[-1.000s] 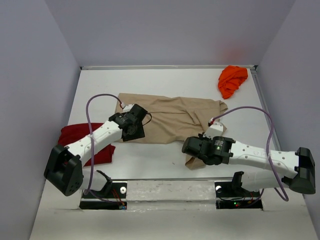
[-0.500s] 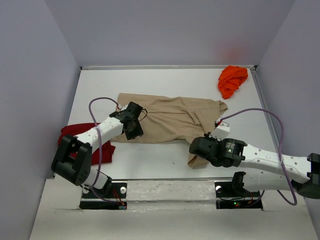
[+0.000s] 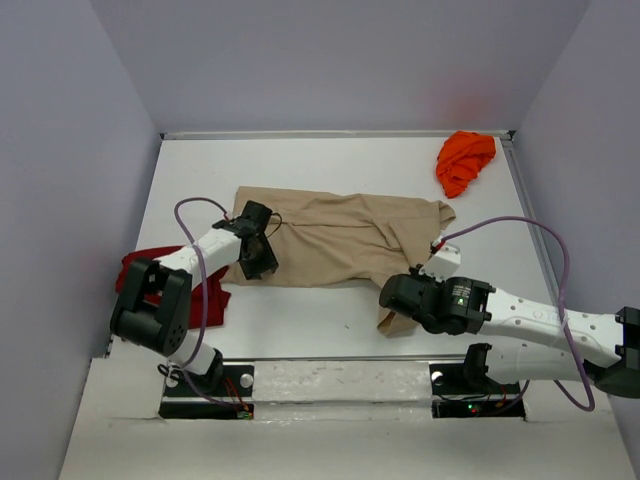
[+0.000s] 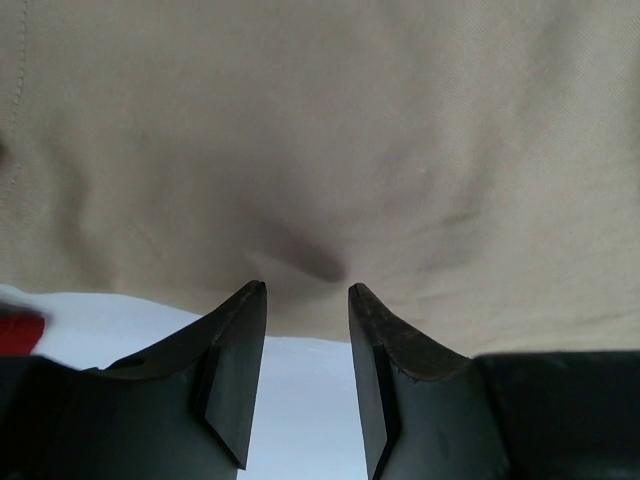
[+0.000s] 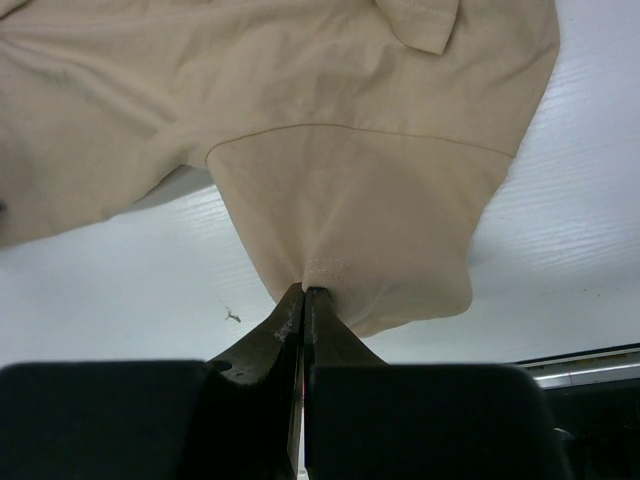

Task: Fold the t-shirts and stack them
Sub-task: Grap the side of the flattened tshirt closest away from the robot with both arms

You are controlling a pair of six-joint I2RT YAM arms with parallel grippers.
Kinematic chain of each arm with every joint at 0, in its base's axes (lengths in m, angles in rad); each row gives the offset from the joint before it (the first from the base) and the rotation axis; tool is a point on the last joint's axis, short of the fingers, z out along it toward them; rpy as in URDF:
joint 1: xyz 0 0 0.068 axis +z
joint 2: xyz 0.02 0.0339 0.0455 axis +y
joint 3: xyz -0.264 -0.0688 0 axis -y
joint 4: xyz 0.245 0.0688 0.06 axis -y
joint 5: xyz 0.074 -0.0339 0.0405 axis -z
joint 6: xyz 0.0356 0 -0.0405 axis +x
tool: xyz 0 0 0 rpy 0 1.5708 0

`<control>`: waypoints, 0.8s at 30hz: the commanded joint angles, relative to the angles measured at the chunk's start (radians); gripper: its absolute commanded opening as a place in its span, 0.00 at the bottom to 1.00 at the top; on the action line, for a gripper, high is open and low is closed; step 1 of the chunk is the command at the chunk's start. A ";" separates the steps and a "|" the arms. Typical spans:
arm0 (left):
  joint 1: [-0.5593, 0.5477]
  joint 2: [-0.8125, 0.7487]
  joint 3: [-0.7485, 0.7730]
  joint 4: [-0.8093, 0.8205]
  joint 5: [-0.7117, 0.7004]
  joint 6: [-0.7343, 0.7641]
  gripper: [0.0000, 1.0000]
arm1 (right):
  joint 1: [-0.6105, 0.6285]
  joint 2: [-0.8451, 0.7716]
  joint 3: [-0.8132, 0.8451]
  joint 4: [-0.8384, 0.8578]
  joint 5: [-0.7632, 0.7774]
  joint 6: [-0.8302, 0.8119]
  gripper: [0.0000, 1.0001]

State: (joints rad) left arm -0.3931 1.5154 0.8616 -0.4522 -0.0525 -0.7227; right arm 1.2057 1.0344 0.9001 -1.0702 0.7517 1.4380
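Observation:
A tan t-shirt point(image 3: 335, 240) lies spread across the middle of the table. My right gripper point(image 5: 305, 290) is shut on the hem of its near right sleeve point(image 5: 380, 240), pinching the cloth into a point; from above that gripper point(image 3: 393, 310) sits at the shirt's near right corner. My left gripper point(image 4: 307, 290) stands open at the shirt's near left hem point(image 4: 300, 335), tips just over the edge, with the cloth's edge between the fingers; in the top view it point(image 3: 256, 258) is over the left end. A dark red t-shirt point(image 3: 208, 303) lies under the left arm. An orange t-shirt point(image 3: 465, 162) is bunched at the back right.
Grey walls point(image 3: 60, 200) close in the white table point(image 3: 320, 310) on three sides. A metal rail point(image 3: 340, 380) with the arm bases runs along the near edge. Purple cables point(image 3: 530, 235) loop over both arms.
The left gripper has slid left along the tan shirt's near edge as its arm folded back, and its jaws have narrowed. The right gripper shifted slightly right, still holding the sleeve.

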 commanded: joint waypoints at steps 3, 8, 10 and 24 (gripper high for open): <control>0.020 0.054 0.043 -0.011 0.005 0.045 0.49 | 0.006 -0.019 0.002 -0.013 0.071 0.035 0.00; 0.017 0.098 0.019 0.029 0.039 0.058 0.36 | 0.006 -0.004 0.013 -0.014 0.074 0.033 0.00; 0.017 0.106 0.008 0.041 0.048 0.063 0.24 | 0.006 0.004 0.017 -0.013 0.075 0.032 0.00; -0.036 -0.060 0.103 -0.077 -0.049 0.083 0.00 | -0.003 0.219 0.078 -0.008 0.080 0.024 0.00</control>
State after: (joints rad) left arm -0.4019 1.5597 0.8875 -0.4381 -0.0334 -0.6613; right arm 1.2057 1.1870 0.9180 -1.0676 0.7670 1.4406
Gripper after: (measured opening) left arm 0.015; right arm 0.012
